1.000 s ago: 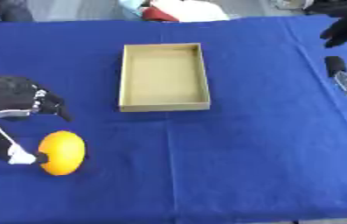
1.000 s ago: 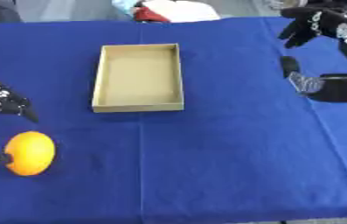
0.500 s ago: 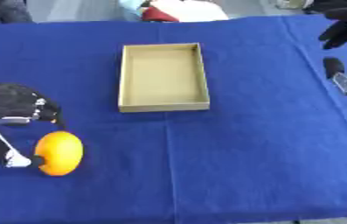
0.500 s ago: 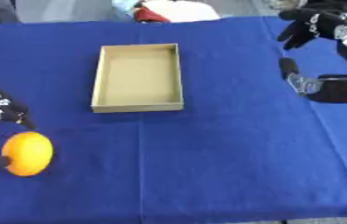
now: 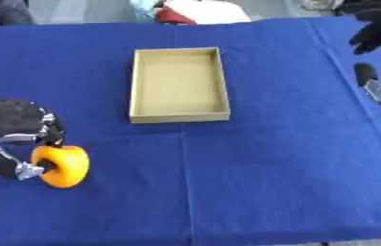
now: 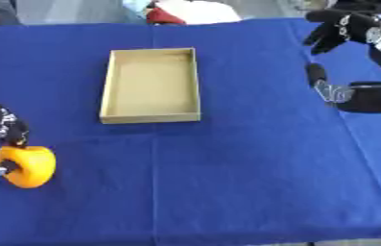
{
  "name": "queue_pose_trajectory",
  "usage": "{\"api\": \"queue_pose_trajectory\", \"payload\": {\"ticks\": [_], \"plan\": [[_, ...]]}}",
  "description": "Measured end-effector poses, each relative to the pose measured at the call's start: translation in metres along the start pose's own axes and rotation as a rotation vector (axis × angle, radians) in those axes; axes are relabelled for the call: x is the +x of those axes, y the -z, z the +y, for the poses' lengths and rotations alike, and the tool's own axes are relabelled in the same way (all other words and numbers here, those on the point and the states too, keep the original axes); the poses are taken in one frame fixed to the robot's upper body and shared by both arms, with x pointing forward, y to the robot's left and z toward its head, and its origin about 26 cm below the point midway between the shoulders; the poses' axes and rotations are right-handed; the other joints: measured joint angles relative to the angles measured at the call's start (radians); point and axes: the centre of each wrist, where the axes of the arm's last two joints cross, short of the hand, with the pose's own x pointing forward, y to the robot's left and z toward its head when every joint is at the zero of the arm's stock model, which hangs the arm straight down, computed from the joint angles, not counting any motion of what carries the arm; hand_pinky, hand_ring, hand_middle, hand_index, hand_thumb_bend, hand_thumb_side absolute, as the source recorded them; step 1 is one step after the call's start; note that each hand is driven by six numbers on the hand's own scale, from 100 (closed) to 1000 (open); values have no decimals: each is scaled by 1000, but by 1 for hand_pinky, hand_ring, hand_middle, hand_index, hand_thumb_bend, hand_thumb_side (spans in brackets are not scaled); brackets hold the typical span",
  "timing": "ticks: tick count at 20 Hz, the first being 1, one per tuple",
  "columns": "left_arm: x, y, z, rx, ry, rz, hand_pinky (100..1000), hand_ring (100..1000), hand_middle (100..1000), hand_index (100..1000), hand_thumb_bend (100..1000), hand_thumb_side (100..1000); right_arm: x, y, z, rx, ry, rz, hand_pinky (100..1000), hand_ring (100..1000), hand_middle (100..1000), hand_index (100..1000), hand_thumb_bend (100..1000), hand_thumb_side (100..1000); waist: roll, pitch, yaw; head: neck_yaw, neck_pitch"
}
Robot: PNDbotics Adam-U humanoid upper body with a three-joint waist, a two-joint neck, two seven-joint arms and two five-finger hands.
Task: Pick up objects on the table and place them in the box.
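Closer now — left robot hand (image 5: 13, 132) clamped on orange ball (image 5: 62, 166), box (image 5: 179, 84) well apart

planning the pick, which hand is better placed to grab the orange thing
Left. The left hand is already at the orange object near the table's left edge, fingers around its side. The right hand is open at the far right corner, beyond the empty box.

No legible text or labels

Orange fruit (image 5: 62, 166), tan box (image 5: 179, 83), blue tablecloth (image 5: 269, 158).
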Motion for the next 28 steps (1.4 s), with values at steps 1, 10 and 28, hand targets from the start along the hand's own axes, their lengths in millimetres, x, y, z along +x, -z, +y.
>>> {"api": "queue_pose_trajectory", "payload": {"ticks": [1,10,28], "plan": [[1,0,2,25,-3,-13,453,340,261,419,100,244,0,0,0,0,0,0,657,649,674,944,100,239,-1,0,0,0,0],[-2,-8,72,249,71,-73,462,357,276,426,100,243,0,0,0,0,3,-1,656,648,674,944,100,240,-1,-8,-6,-1,0],[-44,87,115,331,57,-9,498,407,335,478,100,200,3,7,2,4,22,-35,656,647,673,944,100,243,0,-2,-56,13,0]]}}
